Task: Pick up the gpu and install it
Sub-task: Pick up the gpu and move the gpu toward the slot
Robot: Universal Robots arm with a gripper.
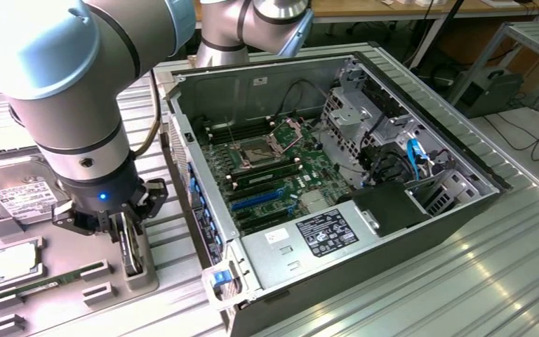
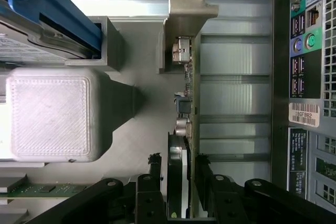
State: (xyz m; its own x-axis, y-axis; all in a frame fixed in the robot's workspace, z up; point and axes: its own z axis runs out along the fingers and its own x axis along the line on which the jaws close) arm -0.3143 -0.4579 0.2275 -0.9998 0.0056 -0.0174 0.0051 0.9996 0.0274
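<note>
Pincer (image 2: 178, 160) astride upright gpu (image 2: 184, 106), grip uncertain; its silver bracket (image 2: 190, 6) clear in wrist view.

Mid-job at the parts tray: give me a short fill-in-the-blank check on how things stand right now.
1. The gpu stands on ___ in a slot of the grey tray.
2. The end effector is down over the gpu, to the exterior view's ___ of the open computer case.
3. The hard drive lying in the tray has a ___ label.
Missing words: edge; left; white.
</note>
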